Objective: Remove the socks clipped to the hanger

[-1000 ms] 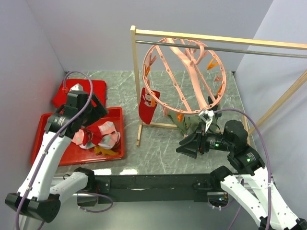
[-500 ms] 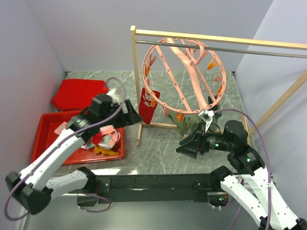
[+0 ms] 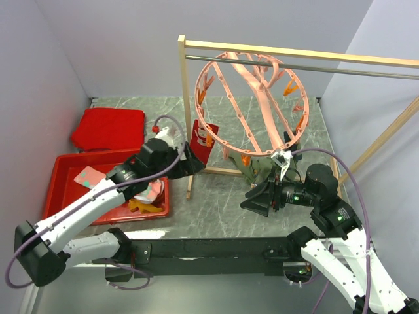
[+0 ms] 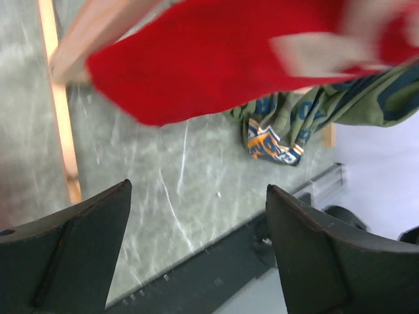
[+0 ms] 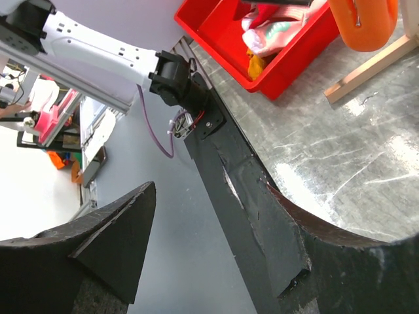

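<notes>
Left gripper (image 4: 196, 196) and right gripper (image 5: 209, 190) both gape, empty.
Only the left wrist shows the olive sock's blue-orange print; overhead, the red sock (image 3: 200, 145) hangs at the hanger's (image 3: 260, 104) eight o'clock.

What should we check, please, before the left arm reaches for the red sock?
1. Left gripper open and empty: ok.
2. Red sock directly ahead of its fingers: not ok.
3. Red sock hanging from the hanger: ok.
4. Which clip holds it: cannot tell.
5. Right gripper open, apart from the left arm: ok.
6. Tray has room for another sock: ok.
</notes>
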Motion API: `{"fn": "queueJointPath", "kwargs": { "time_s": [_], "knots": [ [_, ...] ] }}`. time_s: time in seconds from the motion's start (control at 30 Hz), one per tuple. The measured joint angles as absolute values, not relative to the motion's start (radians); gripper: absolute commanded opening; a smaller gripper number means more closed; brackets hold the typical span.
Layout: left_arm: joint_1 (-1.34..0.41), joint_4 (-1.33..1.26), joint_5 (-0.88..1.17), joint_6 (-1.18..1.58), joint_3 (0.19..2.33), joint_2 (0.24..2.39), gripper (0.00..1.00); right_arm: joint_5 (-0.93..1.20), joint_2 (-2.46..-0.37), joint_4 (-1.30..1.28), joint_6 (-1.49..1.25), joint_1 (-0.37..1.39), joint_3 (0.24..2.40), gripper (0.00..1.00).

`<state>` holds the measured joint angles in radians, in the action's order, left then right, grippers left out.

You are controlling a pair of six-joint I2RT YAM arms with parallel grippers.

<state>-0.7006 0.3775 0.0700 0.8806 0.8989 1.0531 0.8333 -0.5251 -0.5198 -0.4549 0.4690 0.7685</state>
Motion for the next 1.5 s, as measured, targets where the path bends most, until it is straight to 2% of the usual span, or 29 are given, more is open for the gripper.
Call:
{"fn": "queueJointPath", "kwargs": {
  "time_s": [0.07,0.2,0.37,0.47,0.53,0.87,0.9,0.97,1.0,1.27,1.37,1.4,1.43,1.5],
  "knots": [
    [-0.769,0.382,-0.022,0.843,0.947,1.073,0.86,0.833,-0.525,-0.519,-0.455,0.469,0.768,0.71],
    [-0.885,0.349,-0.209,0.791,0.976,1.090,0.91,0.834,-0.525,-0.519,-0.455,0.469,0.768,0.70],
    [-1.024,0.238,-0.441,0.767,0.879,1.093,0.95,0.834,-0.525,-0.519,-0.455,0.469,0.768,0.71],
    [-1.060,0.200,-0.537,0.754,0.834,1.127,0.99,0.833,-0.525,-0.523,-0.452,0.469,0.769,0.71],
    [-1.073,0.175,-0.596,0.743,0.827,1.169,0.97,0.832,-0.524,-0.529,-0.451,0.469,0.769,0.71],
    [-1.088,0.109,-0.792,0.689,0.889,1.436,0.99,0.831,-0.512,-0.551,-0.451,0.469,0.776,0.71],
    [-1.088,0.109,-0.803,0.685,0.900,1.452,0.91,0.831,-0.511,-0.556,-0.452,0.469,0.780,0.71],
    [-1.084,0.108,-0.817,0.676,0.905,1.457,0.83,0.829,-0.506,-0.557,-0.452,0.469,0.781,0.71],
    [-1.080,0.107,-0.822,0.669,0.905,1.456,0.72,0.828,-0.503,-0.558,-0.452,0.469,0.781,0.71],
    [-1.008,0.033,-0.804,0.630,0.865,1.393,0.49,0.826,-0.490,-0.559,-0.456,0.469,0.781,0.71],
    [-0.989,0.003,-0.761,0.596,0.841,1.348,0.32,0.826,-0.490,-0.559,-0.459,0.469,0.781,0.71],
    [-0.987,0.002,-0.754,0.595,0.840,1.342,0.16,0.827,-0.490,-0.559,-0.459,0.469,0.781,0.71],
    [-0.987,-0.002,-0.736,0.584,0.837,1.329,0.08,0.827,-0.490,-0.559,-0.461,0.469,0.781,0.71],
    [-0.987,-0.004,-0.693,0.575,0.830,1.297,0.04,0.827,-0.490,-0.559,-0.463,0.469,0.781,0.71]
  ]
}}
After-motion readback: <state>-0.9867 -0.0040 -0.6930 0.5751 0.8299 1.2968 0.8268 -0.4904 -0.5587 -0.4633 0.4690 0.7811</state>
